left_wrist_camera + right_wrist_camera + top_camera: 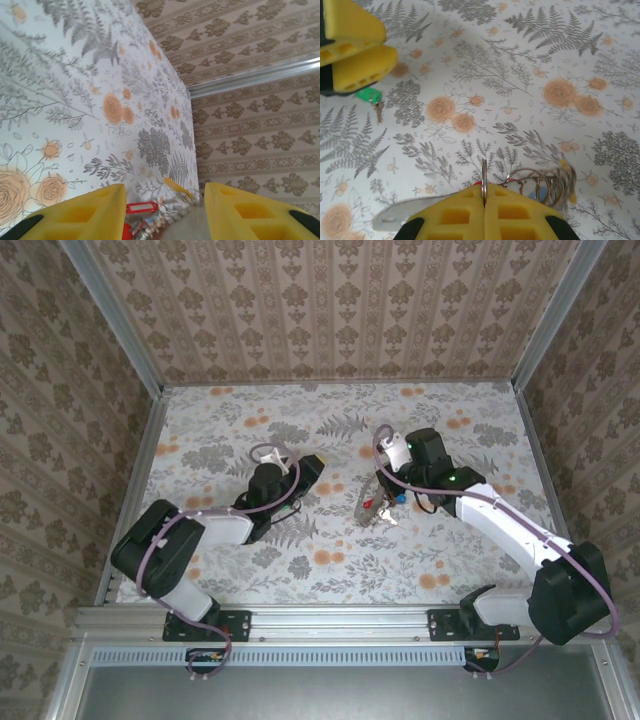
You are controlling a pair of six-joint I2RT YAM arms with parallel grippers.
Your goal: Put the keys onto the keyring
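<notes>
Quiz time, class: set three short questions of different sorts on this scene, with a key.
1. True or false: the right gripper is shut on the keyring.
2. The key lying alone, away from the keyring, is: A red, B green, C blue.
3. Fill in: the left gripper is ____ (open or shut).
Key: 1 true; 2 B; 3 open.

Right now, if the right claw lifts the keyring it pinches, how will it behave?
The keyring, thin metal, is probably stiff but may pivot in the right claw. The keys bunched beside it would likely dangle and swing.
</notes>
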